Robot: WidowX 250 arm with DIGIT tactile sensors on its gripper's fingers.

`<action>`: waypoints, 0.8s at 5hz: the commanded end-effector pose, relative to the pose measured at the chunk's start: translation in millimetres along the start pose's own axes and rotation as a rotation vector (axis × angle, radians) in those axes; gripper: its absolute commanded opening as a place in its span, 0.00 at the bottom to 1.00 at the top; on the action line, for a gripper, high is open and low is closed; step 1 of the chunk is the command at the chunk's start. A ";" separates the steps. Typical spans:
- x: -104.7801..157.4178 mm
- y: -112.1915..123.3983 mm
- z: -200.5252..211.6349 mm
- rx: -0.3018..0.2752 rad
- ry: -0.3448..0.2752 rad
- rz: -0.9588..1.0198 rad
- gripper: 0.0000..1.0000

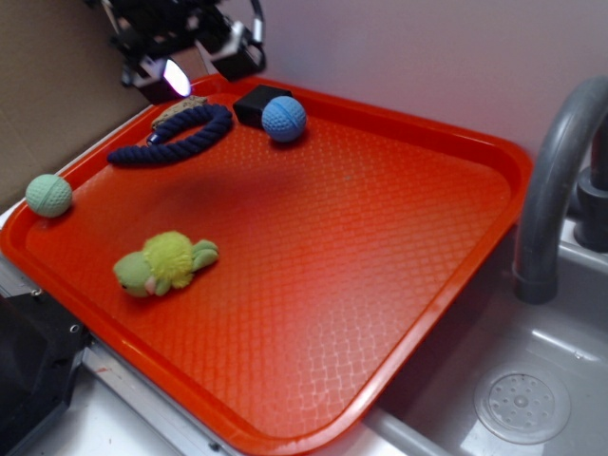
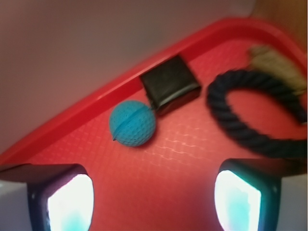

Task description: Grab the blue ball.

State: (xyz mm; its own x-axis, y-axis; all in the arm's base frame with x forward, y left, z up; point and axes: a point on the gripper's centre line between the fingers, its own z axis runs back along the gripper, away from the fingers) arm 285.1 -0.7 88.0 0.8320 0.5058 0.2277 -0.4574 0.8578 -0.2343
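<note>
Wide-open jaws, pads [image 2: 70, 202] lit at the two lower corners of the wrist view, with nothing between them but bare tray. Held apart, most likely, so as to straddle the ball on a descent. Hang over the far left corner of the red tray [image 1: 446, 285], short of the target.

Left to right across the tray:
- mint-green ball [image 1: 47, 195], alone by the left rim
- yellow-green plush toy [image 1: 163, 263], nearer the front
- dark blue rope ring [image 1: 171, 135] with a separate tan object behind it
- black box [image 1: 255, 103], close against the far rim
- blue ball [image 1: 284, 119], touching the box and probably kept from rolling by it

Further right, off the tray, grey faucet [image 1: 551, 190] over a sink [image 1: 570, 361].

Count: two balls, one of each colour; one toy, one rope ring, one tan object, one box, one tray.
</note>
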 end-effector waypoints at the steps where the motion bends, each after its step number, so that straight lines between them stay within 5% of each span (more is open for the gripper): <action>1: 27.6 -13.5 -32.9 -0.006 -0.050 0.027 1.00; 2: 40.6 -13.8 -52.8 0.026 -0.072 0.039 1.00; 3: 38.4 -23.8 -59.8 -0.001 -0.044 0.084 1.00; 4: 38.3 -30.7 -60.1 -0.017 -0.051 0.101 0.00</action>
State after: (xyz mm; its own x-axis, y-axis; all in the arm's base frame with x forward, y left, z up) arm 339.3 -17.3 32.1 0.7797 0.5912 0.2062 -0.5451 0.8030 -0.2410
